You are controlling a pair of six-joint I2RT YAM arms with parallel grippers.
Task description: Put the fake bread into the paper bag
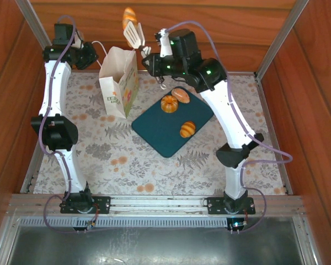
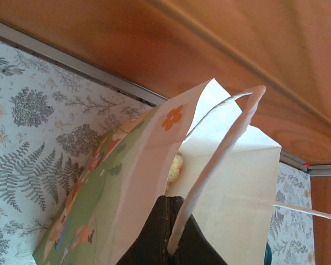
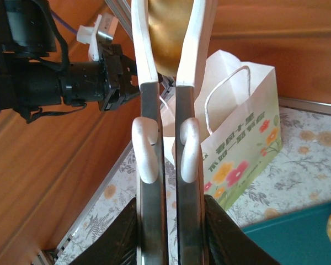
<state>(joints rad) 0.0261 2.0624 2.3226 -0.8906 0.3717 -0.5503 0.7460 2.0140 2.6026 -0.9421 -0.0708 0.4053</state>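
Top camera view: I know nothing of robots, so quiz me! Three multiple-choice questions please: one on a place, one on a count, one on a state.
1. Where does the paper bag stand relative to the tray?
A. On it
B. On the table, to its left
C. Far right of it

2. How many pieces of fake bread lie on the tray?
A. One
B. Six
C. Three

3. What is the right hand doing?
A. Shut on the tongs, which pinch a piece of fake bread
B. Open, empty
C. Shut on the bag's handle

Answers: 1 B, the bag stands on the flowered cloth beside the tray's left edge. 2 C, three golden pieces lie there. 3 A, the tongs' handles sit between its fingers.
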